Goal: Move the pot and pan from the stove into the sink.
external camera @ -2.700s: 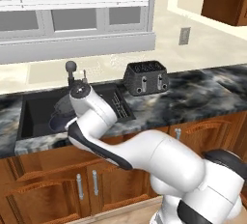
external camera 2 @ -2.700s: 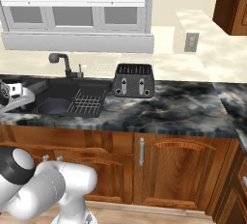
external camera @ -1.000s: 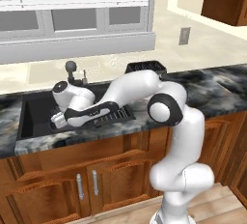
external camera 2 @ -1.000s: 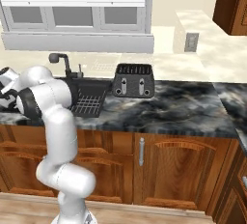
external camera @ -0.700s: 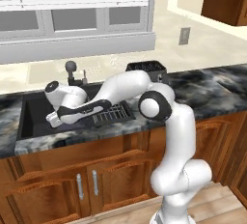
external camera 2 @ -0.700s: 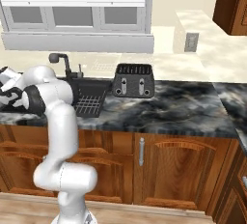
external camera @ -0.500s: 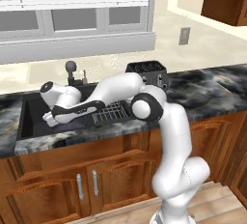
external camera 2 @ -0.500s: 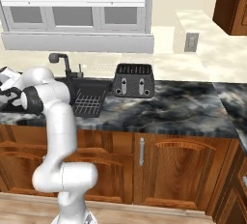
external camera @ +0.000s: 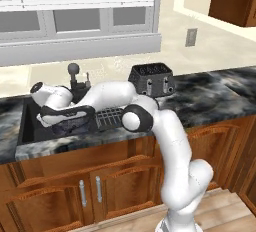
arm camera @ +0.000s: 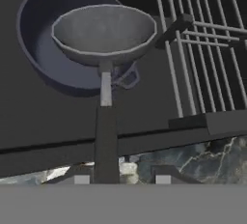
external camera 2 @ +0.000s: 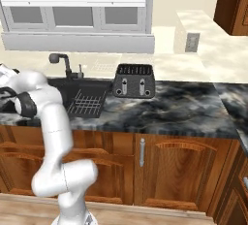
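The gripper [arm camera: 118,177] sits at the bottom of the hand view with its two pale grey fingertips a little apart on either side of the pan's long handle; I cannot tell whether they are pressing it or have let go. In that view the pan [arm camera: 103,32] is above the pot [arm camera: 53,59], overlapping its rim, and only the pot rests on the dark floor of the sink [arm camera: 43,117], beside the ribbed rack [arm camera: 202,49]. The handle runs back over the sink's front edge toward the gripper, above the marbled worktop [arm camera: 212,158].

In the left base view the arm reaches across to the left, with the hand low over the sink [external camera: 30,126] in front of the faucet [external camera: 75,73]. The toaster [external camera: 152,78] stands well to the right.

In the right base view the arm bends off toward the left edge, and the rack [external camera 2: 87,104] and faucet [external camera 2: 60,61] show beside the worktop [external camera 2: 169,107].

Both items appear to be in or over the sink, so the step looks like the release. To do it well, open fully before pulling away, then back off along the line of the handle so nothing tips the pan.
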Robot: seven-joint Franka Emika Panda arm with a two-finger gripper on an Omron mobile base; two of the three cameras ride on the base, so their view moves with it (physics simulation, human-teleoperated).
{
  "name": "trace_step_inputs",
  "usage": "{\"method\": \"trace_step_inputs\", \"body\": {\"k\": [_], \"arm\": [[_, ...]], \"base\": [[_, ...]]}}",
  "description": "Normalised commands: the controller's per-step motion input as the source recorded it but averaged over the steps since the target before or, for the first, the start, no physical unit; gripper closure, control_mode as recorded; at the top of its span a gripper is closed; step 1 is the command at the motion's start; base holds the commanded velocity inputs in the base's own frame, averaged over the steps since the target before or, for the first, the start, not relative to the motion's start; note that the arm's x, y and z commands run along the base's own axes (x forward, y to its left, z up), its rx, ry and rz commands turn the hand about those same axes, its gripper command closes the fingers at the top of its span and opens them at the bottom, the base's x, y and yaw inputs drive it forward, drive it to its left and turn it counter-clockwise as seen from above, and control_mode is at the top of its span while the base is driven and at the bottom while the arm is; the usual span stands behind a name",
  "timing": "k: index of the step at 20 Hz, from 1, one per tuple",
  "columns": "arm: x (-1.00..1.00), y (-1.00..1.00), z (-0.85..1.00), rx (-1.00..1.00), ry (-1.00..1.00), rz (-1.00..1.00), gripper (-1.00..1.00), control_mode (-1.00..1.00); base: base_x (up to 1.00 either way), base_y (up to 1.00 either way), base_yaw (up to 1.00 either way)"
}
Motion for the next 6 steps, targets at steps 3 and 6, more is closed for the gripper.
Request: {"method": "trace_step_inputs", "body": {"k": [3, 6], "arm": [[-0.32, 0.02, 0.53, 0.05, -0.02, -0.27, -1.00, -1.00], [-0.49, -0.06, 0.68, 0.12, -0.10, -0.25, -1.00, -1.00]], "base": [[0.00, 0.00, 0.00], [0.00, 0.00, 0.00]]}}
